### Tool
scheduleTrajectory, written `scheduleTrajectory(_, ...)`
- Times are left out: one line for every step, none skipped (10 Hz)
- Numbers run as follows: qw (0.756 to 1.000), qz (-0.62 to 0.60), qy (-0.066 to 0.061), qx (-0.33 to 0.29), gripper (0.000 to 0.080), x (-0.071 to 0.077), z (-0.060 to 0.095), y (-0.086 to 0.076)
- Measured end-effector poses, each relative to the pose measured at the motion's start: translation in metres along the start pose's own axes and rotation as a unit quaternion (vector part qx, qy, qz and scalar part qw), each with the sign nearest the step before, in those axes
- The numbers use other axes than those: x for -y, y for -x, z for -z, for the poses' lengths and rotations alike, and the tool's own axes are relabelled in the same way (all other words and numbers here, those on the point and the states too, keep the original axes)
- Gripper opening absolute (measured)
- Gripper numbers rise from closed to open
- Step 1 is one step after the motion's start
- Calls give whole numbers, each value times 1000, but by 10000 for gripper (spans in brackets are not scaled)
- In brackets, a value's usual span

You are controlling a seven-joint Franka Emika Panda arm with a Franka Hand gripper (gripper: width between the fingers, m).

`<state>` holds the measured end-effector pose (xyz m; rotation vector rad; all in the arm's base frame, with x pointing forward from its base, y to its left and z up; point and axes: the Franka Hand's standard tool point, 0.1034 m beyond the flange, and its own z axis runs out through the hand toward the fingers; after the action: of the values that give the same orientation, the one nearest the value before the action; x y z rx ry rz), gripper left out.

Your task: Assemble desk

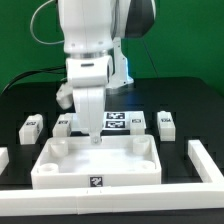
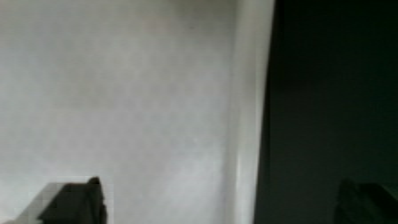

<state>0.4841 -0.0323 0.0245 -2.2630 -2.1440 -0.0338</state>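
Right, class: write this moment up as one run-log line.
gripper: open, low at far rim of tabletop | legs: four loose beyond tabletop | fitted: none

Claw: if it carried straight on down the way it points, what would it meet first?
The tabletop, at or just inside its far rim. The pictures do not settle how close the claw already is.

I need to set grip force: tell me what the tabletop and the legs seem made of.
Tabletop: probably rigid white plastic with a matte finish. It has even colour, a thick moulded-looking rim, round corner sockets and no glare. Legs: likely the same matte white plastic, with the same flat tone and a blocky shape. Fine texture is too small to tell.
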Motion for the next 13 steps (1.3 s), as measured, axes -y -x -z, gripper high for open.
scheduleTrajectory(1000, -12, -1, -2, 649, 2, -10, -4)
scheduleTrajectory(1000, -23, -2, -3, 649, 3, -17, -13)
scheduleTrajectory(1000, -23, 5, -1, 649, 1, -19, -21)
scheduleTrajectory(1000, -20, 18, 1, 649, 0, -19, -27)
scheduleTrajectory(1000, -22, 17, 1, 649, 0, -19, -25)
scheduleTrajectory(1000, -23, 17, 1, 534, 0, -19, -24)
scheduleTrajectory(1000, -23, 16, 1, 386, 0, -19, -24)
scheduleTrajectory(1000, -23, 16, 1, 386, 0, -19, -24)
scheduleTrajectory(1000, -23, 16, 1, 207, 0, -19, -24)
scheduleTrajectory(1000, -23, 16, 1, 56, 0, -19, -24)
scheduleTrajectory(1000, -24, 16, 1, 56, 0, -19, -24)
scheduleTrajectory(1000, -24, 16, 1, 56, 0, -19, -24)
scheduleTrajectory(1000, -24, 16, 1, 56, 0, -19, -24)
